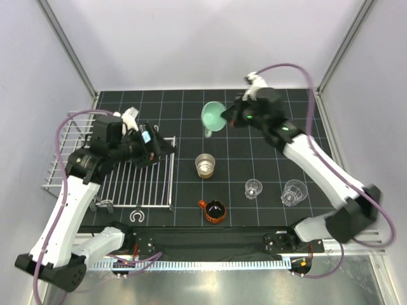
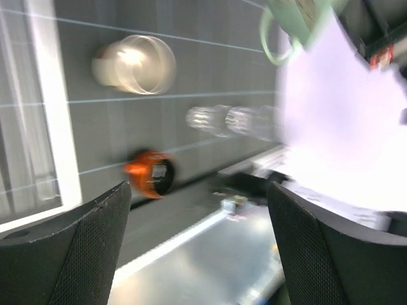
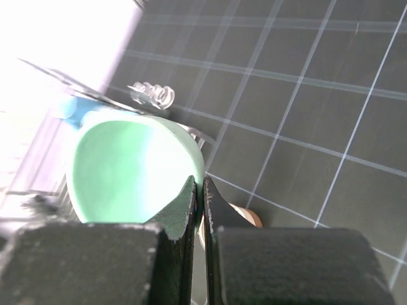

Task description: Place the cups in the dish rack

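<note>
Noted right arm extended toward counter's (image 1: 165,108) far middle, right fingers (image 3: 181,219) pinching smooth mint cup (image 1: 213,116) by rim, cup tilted. Found left arm bent over wire rack (image 1: 152,184) at left edge, left fingers (image 2: 70,254) spread.

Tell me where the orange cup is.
Top view: the orange cup sits on the mat near its front edge, right of the dish rack, in front of the steel cup.

Left tool (image 2: 200,248) spread wide, left arm (image 1: 70,203) bent, right arm (image 1: 311,162) stretched far, right tool (image 3: 202,197) pinched tight.
</note>
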Controlling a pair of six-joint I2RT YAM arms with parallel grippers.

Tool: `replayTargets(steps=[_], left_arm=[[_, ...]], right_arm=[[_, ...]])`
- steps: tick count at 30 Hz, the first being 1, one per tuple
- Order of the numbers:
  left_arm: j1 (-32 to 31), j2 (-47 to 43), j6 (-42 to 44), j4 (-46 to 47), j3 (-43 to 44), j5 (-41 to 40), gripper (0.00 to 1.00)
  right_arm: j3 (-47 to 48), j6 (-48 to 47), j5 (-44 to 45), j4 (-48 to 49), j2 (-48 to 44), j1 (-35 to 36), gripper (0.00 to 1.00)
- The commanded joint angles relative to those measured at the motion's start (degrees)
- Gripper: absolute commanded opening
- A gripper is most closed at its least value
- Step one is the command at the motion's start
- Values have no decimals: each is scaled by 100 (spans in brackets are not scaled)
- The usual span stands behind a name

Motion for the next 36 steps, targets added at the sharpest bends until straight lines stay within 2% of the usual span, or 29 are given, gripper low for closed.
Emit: replayTargets(steps=[1, 3, 4, 5, 8, 10, 11, 15, 17, 25, 36], left_arm=[[-18, 237, -943, 1619, -262, 1609, 84], [-53, 255, -1786, 2481, -681, 2095, 83], [-71, 246, -2050, 3451, -798, 2376, 82], [-97, 238, -2532, 3870, -912, 2431, 82], [-290, 342, -2983, 5099, -1045, 2458, 82], [-483, 457, -3282, 5568, -1019, 2519, 83], [-553, 596, -3371, 6162, -1010, 2597, 83], [-870, 843, -3809, 7238, -1124, 2686, 82], [-958, 896, -3925, 7633, -1185, 2712, 76], [-1037, 905, -3811, 7645, -1045, 2712, 74], [-1485, 1423, -3793, 7706, -527, 2633, 74]], right_arm=[[-862, 168, -1199, 779, -1098, -465, 4], [-1556, 291, -1725, 1313, -1887, -580, 4], [-1915, 362, -1868, 1508, -2101, -693, 4], [-2058, 528, -1974, 1754, -2304, -721, 4], [-2340, 704, -2185, 2089, -2946, -791, 4], [-2411, 1020, -2160, 2195, -3227, -817, 4], [-2455, 1161, -2124, 2317, -3281, -835, 4], [-2324, 1889, -2054, 2442, -3334, -888, 4], [-2157, 2049, -2045, 2477, -3299, -923, 4], [-1603, 2278, -2159, 2529, -3158, -985, 4], [-1708, 2858, -2370, 3048, -2938, -958, 4]])
